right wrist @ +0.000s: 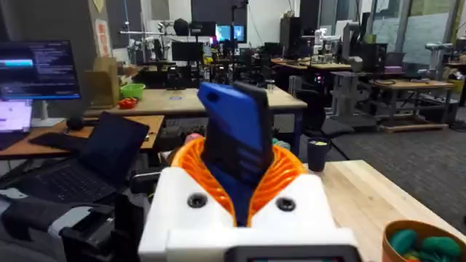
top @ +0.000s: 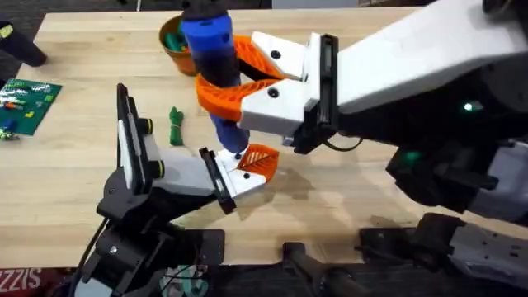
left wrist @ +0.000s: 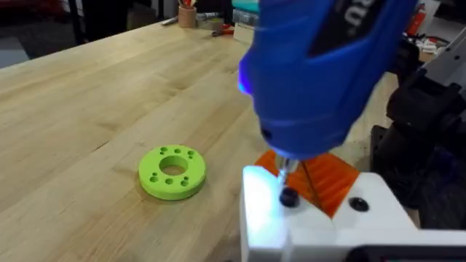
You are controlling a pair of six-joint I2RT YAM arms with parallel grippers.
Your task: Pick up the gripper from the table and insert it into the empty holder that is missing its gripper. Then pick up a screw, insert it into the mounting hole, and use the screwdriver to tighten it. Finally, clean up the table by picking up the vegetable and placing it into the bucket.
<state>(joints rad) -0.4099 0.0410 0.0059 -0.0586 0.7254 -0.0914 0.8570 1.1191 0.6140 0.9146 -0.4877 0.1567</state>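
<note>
- The right arm's gripper (top: 235, 78), a white body with long orange ribbed fingers, has its fingers clamped around the thick bright-blue cylindrical screwdriver (top: 213, 58), which stands nearly upright over the middle of the light wooden worktop (top: 74, 157).
- In the right wrist view the orange fingers (right wrist: 280, 175) wrap both sides of the blue tool body.
- The screwdriver's tip comes down onto the white blocky holder (top: 239, 183) at the end of the left arm; a small dark screw (left wrist: 289, 197) sits under the metal bit on the holder's lit white face.
- The small orange latticed plastic finger (top: 260, 159) is seated in that holder, just beside the bit.
- The left arm's own gripper state cannot be told from these views.
- The slim dark green knobbly vegetable (top: 175, 125) lies on the worktop near its middle, left of the screwdriver and apart from it.
- The round orange-brown bucket (top: 173, 41) stands near the far edge, behind the screwdriver, with green items inside.
- A lime-green plastic ring with holes (left wrist: 172, 171) lies flat on the worktop.
- A green-and-white brick baseplate (top: 25, 103) lies by the left edge.
</note>
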